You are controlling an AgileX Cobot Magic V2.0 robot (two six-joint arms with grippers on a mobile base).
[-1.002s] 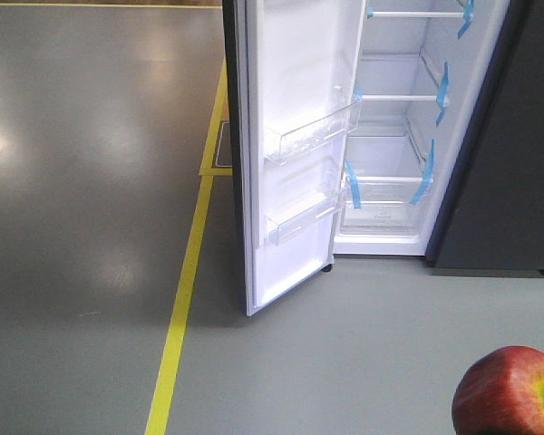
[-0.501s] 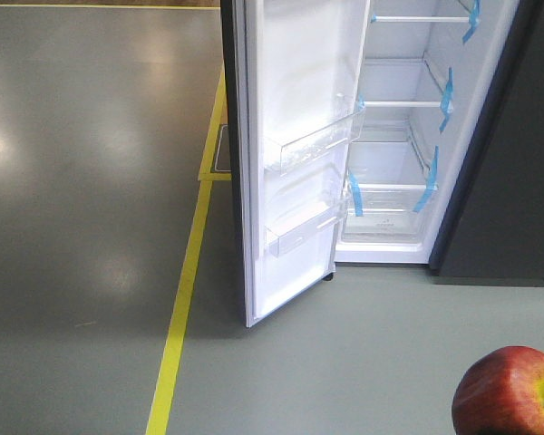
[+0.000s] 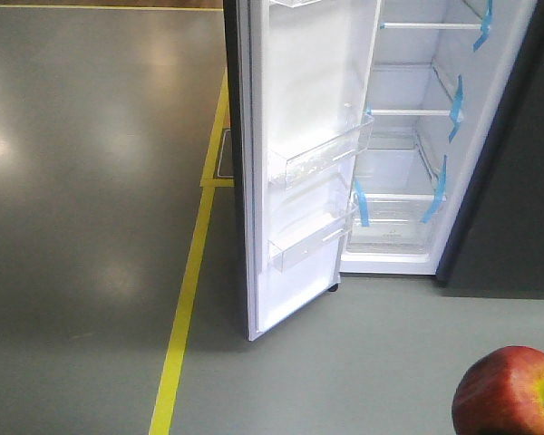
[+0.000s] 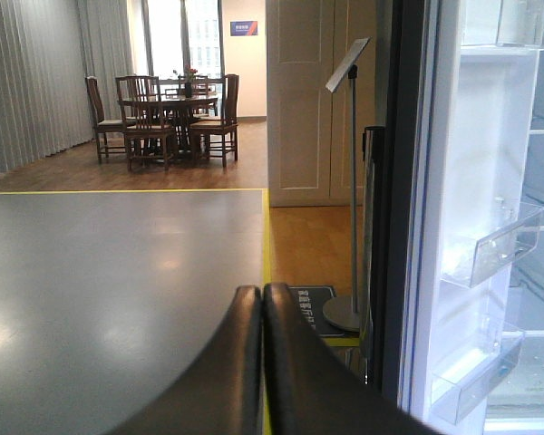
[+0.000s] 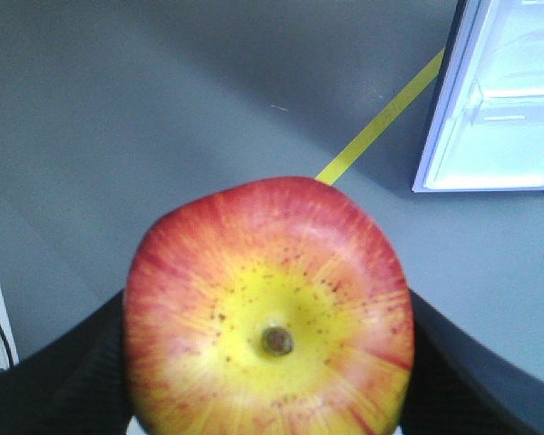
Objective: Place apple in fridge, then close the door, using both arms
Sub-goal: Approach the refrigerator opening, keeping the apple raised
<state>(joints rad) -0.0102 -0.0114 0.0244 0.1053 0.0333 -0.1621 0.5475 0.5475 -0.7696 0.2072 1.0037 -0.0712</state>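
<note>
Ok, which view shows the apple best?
Right wrist view: the apple fills the frame, stem dimple facing the camera. The front view catches only part of it, bottom right; the left wrist view shows none.

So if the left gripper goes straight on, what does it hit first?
Looks free: the left gripper points along the yellow line over bare floor, toward beige doors far back. The sign stand and fridge door sit just right of that line; depth is unclear.
</note>
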